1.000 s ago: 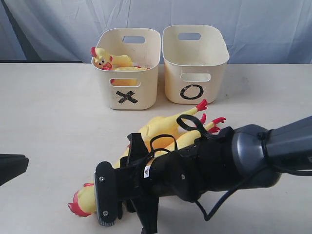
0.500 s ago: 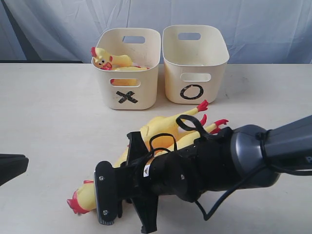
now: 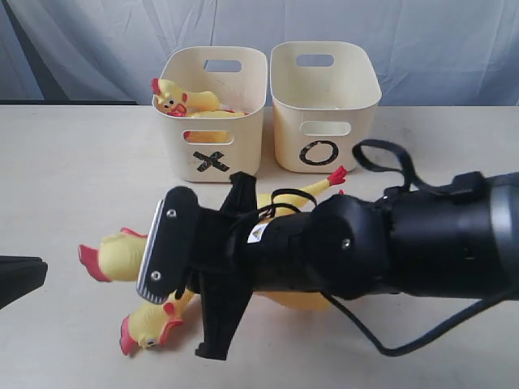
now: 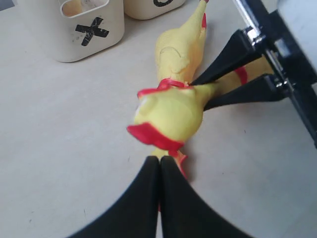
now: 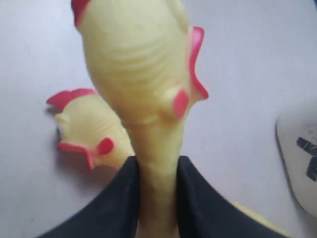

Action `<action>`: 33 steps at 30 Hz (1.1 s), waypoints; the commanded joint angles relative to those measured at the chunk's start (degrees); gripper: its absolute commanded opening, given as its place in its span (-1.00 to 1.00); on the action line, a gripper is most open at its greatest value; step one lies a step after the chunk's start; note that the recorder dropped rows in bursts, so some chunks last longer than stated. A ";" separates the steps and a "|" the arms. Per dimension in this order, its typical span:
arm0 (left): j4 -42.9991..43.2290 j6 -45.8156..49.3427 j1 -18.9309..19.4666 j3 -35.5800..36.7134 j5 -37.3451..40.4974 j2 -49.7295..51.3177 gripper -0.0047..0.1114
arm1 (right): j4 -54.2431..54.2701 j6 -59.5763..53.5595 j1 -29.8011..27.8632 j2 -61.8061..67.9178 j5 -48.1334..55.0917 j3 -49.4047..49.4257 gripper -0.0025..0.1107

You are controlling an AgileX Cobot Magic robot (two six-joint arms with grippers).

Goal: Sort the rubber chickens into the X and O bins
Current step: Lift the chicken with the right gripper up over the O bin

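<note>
My right gripper (image 5: 156, 166) is shut on the neck of a long yellow rubber chicken (image 5: 138, 64), whose head (image 3: 107, 258) is held off the table. A second whole chicken lies on the table under it, its head (image 3: 150, 328) beside the held neck and its red feet (image 3: 334, 175) pointing at the O bin (image 3: 324, 97). The X bin (image 3: 212, 121) holds a chicken piece with a head (image 3: 180, 101). My left gripper (image 4: 159, 161) is shut and empty, well above the table just short of the held chicken's head (image 4: 171, 111).
The two cream bins stand side by side at the back of the pale table (image 3: 65, 178), with a blue-grey cloth (image 3: 97, 49) behind them. My bulky right arm (image 3: 373, 251) and its cable cover most of the table's front right.
My right gripper has closed on the chicken's neck and lifted it, so the head has risen and swung left. The second chicken's head now shows on the table. My left gripper has stayed put.
</note>
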 commanded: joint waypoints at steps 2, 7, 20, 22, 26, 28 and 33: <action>-0.51 -0.31 -0.09 0.25 0.28 -0.34 -0.92 | 3.50 0.53 0.23 -5.95 -0.49 -0.19 -0.97; -0.51 -0.31 -0.09 0.25 0.28 -0.34 -0.92 | 7.76 0.53 0.23 -10.27 -1.70 -0.19 -0.97; -0.51 -0.31 -0.09 0.25 0.28 -0.34 -0.92 | 31.06 0.53 0.23 -21.25 -29.68 -0.19 -0.97; -0.54 -0.09 -0.09 0.25 0.28 -0.34 -0.92 | 32.22 0.53 0.23 -22.61 -33.74 -0.19 -0.97; -0.37 -0.11 -0.09 0.25 0.28 -0.34 -0.92 | 32.23 1.41 0.12 -24.18 -39.19 -0.19 -0.97; -0.37 -0.11 -0.09 0.25 0.28 -0.34 -0.92 | 32.23 2.12 0.12 -24.59 -41.85 -0.19 -0.97; -0.39 -0.11 -0.09 0.25 0.11 -0.34 -0.92 | 32.23 6.50 -2.02 -24.71 -45.33 -0.19 -0.97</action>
